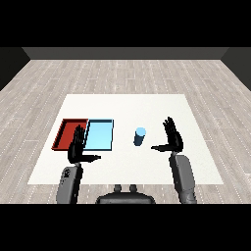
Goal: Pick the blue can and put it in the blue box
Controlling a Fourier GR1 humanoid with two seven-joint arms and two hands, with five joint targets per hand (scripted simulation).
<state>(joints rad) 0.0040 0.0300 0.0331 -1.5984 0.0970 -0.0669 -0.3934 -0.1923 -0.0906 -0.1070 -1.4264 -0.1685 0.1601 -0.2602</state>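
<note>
A blue can (139, 136) stands upright on the white table (127, 108), just right of the light blue tray (99, 135). My right hand (171, 138) is raised to the right of the can, fingers straight and thumb pointing toward it, with a gap between thumb and can. My left hand (77, 147) hovers over the near edge where the red tray (70, 134) and the blue tray meet, fingers straight, holding nothing.
The red tray and the light blue tray lie side by side at the table's left half. The table's near edge runs under both forearms. Grey wooden floor surrounds the table.
</note>
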